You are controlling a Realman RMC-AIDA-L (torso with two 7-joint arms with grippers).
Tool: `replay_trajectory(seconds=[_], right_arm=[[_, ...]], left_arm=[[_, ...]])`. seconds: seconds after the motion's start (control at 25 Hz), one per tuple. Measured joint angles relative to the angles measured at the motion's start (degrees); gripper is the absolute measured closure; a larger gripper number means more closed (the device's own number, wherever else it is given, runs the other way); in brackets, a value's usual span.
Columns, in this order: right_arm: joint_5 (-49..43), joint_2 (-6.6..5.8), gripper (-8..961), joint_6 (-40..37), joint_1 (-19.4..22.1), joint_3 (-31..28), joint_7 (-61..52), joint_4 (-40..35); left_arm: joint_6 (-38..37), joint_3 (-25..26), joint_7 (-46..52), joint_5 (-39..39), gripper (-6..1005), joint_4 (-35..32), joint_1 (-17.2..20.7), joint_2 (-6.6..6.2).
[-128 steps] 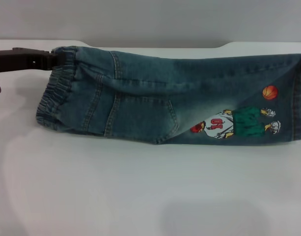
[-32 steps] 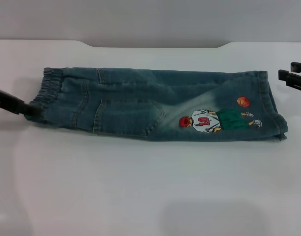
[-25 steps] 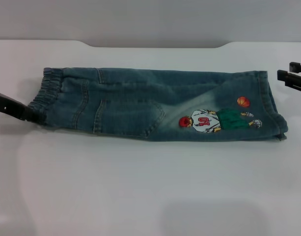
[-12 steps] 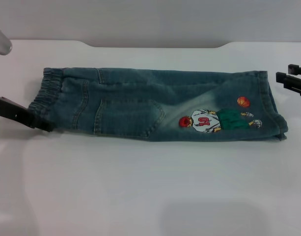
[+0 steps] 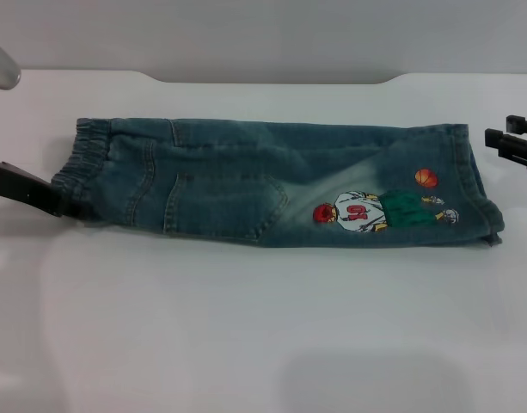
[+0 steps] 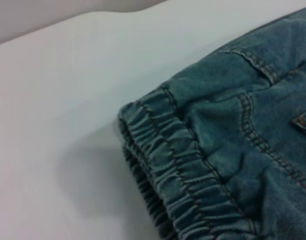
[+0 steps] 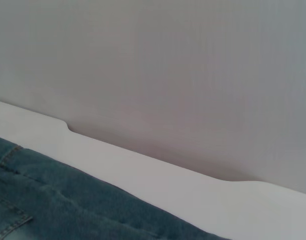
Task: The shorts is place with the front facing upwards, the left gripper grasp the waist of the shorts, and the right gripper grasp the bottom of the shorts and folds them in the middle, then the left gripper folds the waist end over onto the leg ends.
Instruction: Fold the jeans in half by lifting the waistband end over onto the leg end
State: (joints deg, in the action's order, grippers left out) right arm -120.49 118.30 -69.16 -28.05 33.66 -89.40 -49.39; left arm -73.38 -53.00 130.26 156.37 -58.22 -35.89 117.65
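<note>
Denim on white table, grey wall

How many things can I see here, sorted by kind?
Clothing: 1, the folded blue-green denim shorts with a cartoon basketball-player print.
Robot grippers: 2, the black left gripper at the gathered waistband, and the black right gripper off the leg hems.
Furniture: 1, the white table.
Total: 4.
</note>
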Motion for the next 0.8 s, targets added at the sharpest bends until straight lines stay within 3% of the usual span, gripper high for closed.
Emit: replay_trajectory(seconds=[0.2,0.28,0.52,0.8], right_arm=[[0.0,0.0,538,0.0,0.11,0.0,0.02,0.0],[0.0,0.0,538,-0.01,0.15,0.0,0.02,0.05],[0.0,0.0,538,-0.01,0.2,0.01,0.03,0.24],[0.41,0.0,538,-0.01,0.2,0.04,0.17,0.28]], left_arm=[[0.11,0.0,-0.13,0.02,367,-0.39,0.29,0.02],[0.12,0.0,-0.14,0.02,574,-0.71,0.45,0.03],[-0.05,-0.17,-0.16,-0.01,814,-3.26,1.42,0.08],[-0.25,-0.7,0.11,-0.11,847,-4.66,2.02,0.12]])
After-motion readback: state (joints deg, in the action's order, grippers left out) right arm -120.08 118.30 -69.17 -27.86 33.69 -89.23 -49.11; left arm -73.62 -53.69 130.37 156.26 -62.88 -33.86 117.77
